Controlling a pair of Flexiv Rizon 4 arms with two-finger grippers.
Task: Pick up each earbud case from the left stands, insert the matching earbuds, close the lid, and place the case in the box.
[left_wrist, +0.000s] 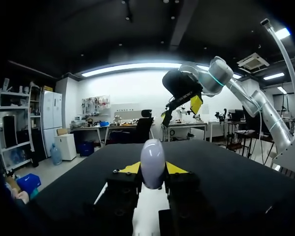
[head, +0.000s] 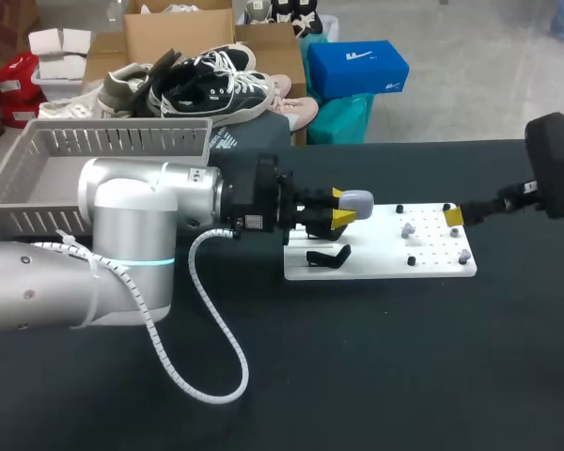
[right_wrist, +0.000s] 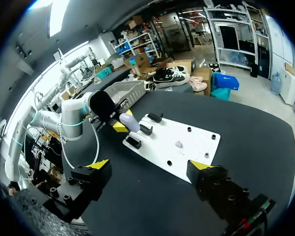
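Lavender case [head: 357, 200] sits pinched in the left gripper [head: 342, 208] over the white board's [head: 376, 261] left end; the right gripper [right_wrist: 150, 164] gapes empty.

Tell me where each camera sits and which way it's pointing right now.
Head view: above and behind, looking down on the table; left arm enters at left, right arm at right.
Left wrist view: on the left wrist, facing along the left gripper, shut on the earbud case, toward the right gripper.
Right wrist view: on the right wrist, looking past the open right gripper onto the white board.
All three show the earbud case.
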